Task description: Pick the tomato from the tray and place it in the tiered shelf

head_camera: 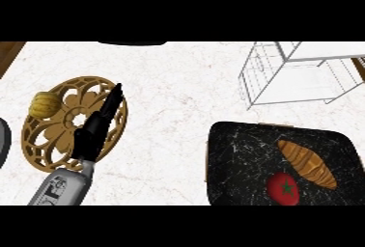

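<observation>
Our left hand [100, 126] hangs with fingers straight and released over the wooden trivet [50, 140], holding nothing; our right hand is out of sight. The tomato [284, 188] lies on the black tray [235, 159] close to the croissant [308, 163], so we risk nudging that pastry. Bare counter [178, 87] leaves open room toward the wire tiered shelf [299, 72], whose thin rails could snag us.

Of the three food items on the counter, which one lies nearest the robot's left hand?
The small yellow-orange squash, sitting on the left edge of the round wooden trivet beside the left hand. The tomato and croissant lie on the black tray, far right.
</observation>
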